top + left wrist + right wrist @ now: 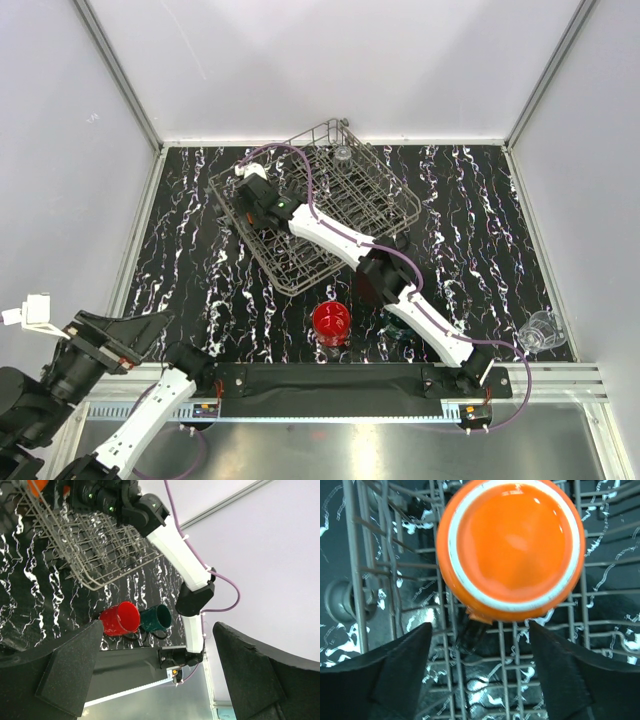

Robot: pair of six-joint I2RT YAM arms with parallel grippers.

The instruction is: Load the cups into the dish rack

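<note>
**Bench check, three views**

Top: black, white-veined table (200,300), plain white walls (330,70). The dish rack (395,210) sits askew at far centre, with the right gripper (248,195) over its left side. A red cup (331,321) stands near the front edge.
Left wrist: left gripper (157,645) spread wide, empty.
Right wrist: orange cup (512,550) inside the rack; fingers (395,675) apart and clear of it.

- Bright, even light is falling from above; shadows are lying faint.
- Soft highlights are glinting on the orange cup (512,545).
- The right gripper (479,625) is showing blurred, close to the lens.
</note>
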